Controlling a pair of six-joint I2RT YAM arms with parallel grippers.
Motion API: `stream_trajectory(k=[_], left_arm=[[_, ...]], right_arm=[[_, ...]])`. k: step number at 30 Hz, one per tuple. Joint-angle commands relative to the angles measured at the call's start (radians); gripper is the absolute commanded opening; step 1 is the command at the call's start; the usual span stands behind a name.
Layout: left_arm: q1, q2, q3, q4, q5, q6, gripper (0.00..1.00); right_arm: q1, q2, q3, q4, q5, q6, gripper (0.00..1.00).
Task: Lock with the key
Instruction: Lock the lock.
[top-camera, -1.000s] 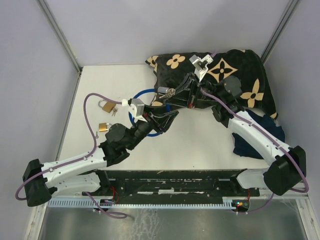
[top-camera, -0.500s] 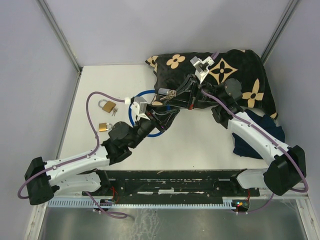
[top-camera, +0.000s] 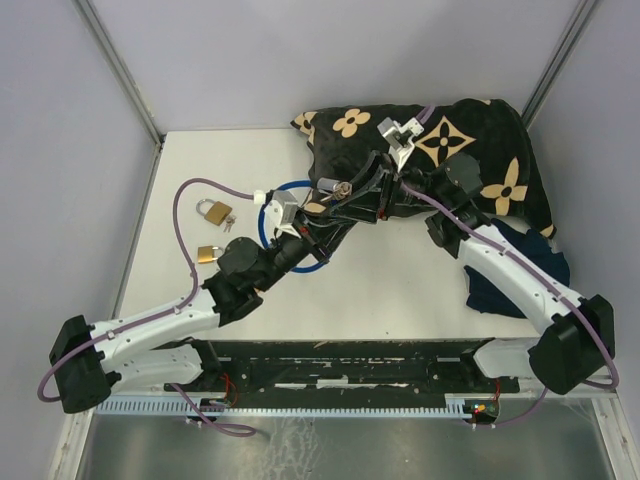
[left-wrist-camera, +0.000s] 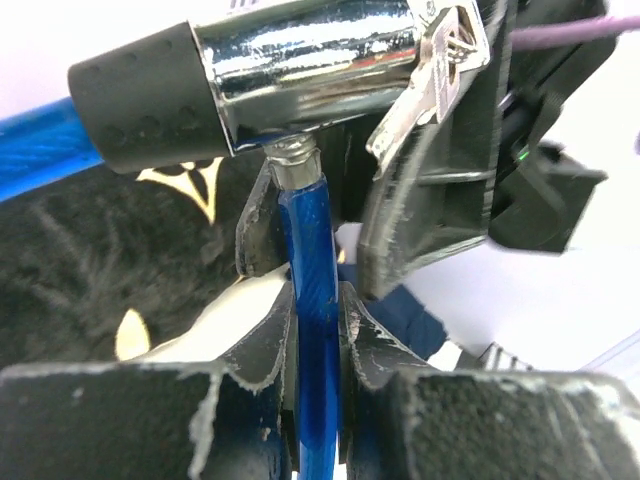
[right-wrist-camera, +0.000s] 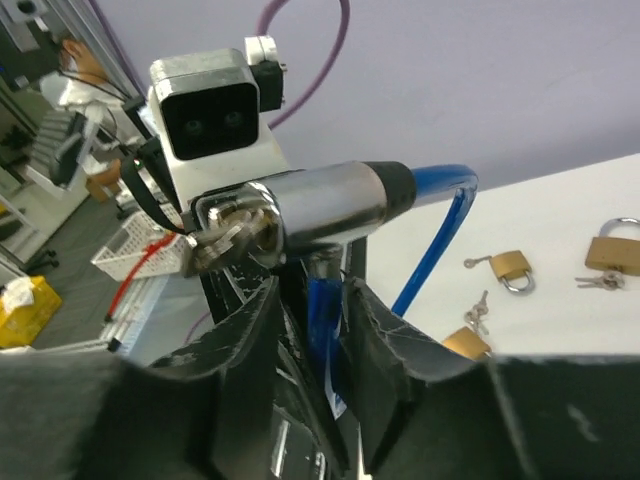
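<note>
A blue cable lock (top-camera: 272, 208) has a chrome cylinder (left-wrist-camera: 300, 70) with a black cap, held above the table. A silver key (left-wrist-camera: 432, 88) sticks in the cylinder's end, and it also shows in the right wrist view (right-wrist-camera: 222, 242). My left gripper (left-wrist-camera: 305, 290) is shut on the blue cable (left-wrist-camera: 312, 300) just below the cylinder. My right gripper (right-wrist-camera: 310, 290) is open, its fingers standing either side of the cable under the cylinder, with the key just above its left fingertip (right-wrist-camera: 262, 295). I cannot see it touching the key.
Three brass padlocks (top-camera: 212, 211) (top-camera: 208, 253) with small keys lie on the white table at the left. A black cloth with tan flowers (top-camera: 470, 150) covers the back right, and a dark blue cloth (top-camera: 510, 285) lies at the right.
Both grippers and the lock cylinder have barely moved. The left gripper's hold on the cable is new.
</note>
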Motion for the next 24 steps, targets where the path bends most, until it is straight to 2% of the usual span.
stream_trajectory(k=[1, 3, 4, 7, 10, 14, 20, 24], left_arm=[[0.011, -0.044, 0.023, -0.046, -0.009, 0.21, 0.03], [0.011, -0.069, 0.021, -0.116, -0.038, 0.306, 0.03], [0.012, -0.081, 0.021, -0.148, -0.045, 0.347, 0.03], [0.012, -0.115, 0.013, -0.235, -0.041, 0.439, 0.03], [0.013, -0.141, -0.012, -0.273, -0.008, 0.492, 0.03], [0.012, -0.149, -0.071, -0.263, 0.038, 0.519, 0.03], [0.009, -0.117, -0.097, -0.185, 0.054, 0.49, 0.03], [0.003, -0.097, -0.086, -0.174, 0.051, 0.475, 0.03]], right_arm=[[-0.017, -0.081, 0.129, -0.541, -0.083, -0.435, 0.47], [-0.026, -0.101, 0.246, -1.054, -0.043, -0.858, 0.57], [-0.029, -0.111, 0.284, -1.237, 0.003, -1.034, 0.62], [-0.049, -0.145, 0.347, -1.56, 0.106, -1.318, 0.74], [-0.066, -0.176, 0.37, -1.735, 0.173, -1.445, 0.8], [-0.086, -0.176, 0.473, -1.803, 0.218, -1.35, 0.8], [-0.084, -0.048, 0.734, -1.766, 0.188, -1.014, 0.76], [-0.031, 0.081, 0.828, -1.791, 0.263, -0.975, 0.71]])
